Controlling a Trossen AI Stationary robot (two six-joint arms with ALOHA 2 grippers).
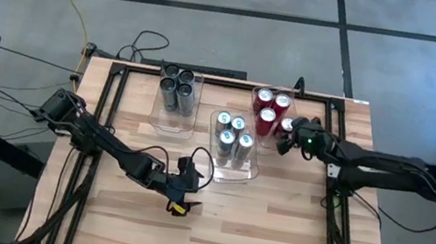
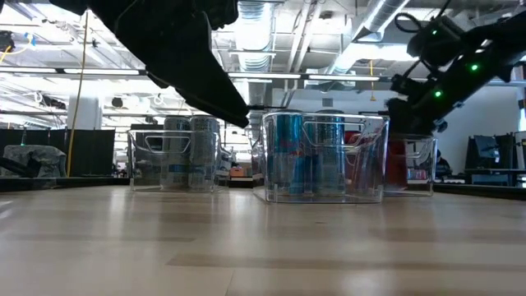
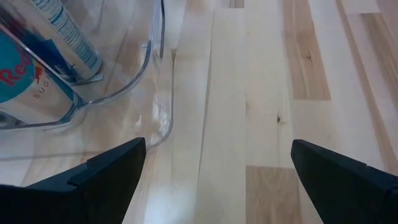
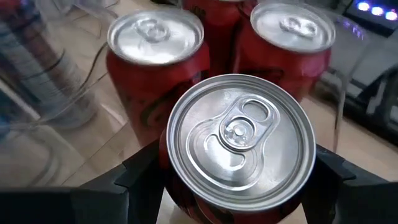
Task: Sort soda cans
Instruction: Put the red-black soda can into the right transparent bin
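Three clear bins stand at the table's far middle. One holds dark grey soda cans (image 1: 177, 89), one silver-blue cans (image 1: 233, 136) and one red cans (image 1: 268, 108). My right gripper (image 1: 287, 136) is at the red bin's right side, shut on a red can (image 4: 239, 134) with a silver top. Three other red cans (image 4: 155, 43) stand just beyond it. My left gripper (image 1: 182, 196) hangs open over bare wood, by the near left corner of the silver-blue bin (image 3: 124, 87), with nothing between its fingers. My right gripper pinches the red can's side wall just under its top rim (image 4: 171, 180), one finger (image 4: 140, 171) on each side. The fingers come in slanting downward from the table's right. The can stands upright, top up; its lower part is hidden below the top.
Bare wooden table lies in front of the bins toward the near edge (image 1: 270, 237). A black frame (image 1: 120, 70) runs along the table's far and side edges, and cables (image 1: 147, 44) lie past the far edge. The low view shows a room with desks behind the table.
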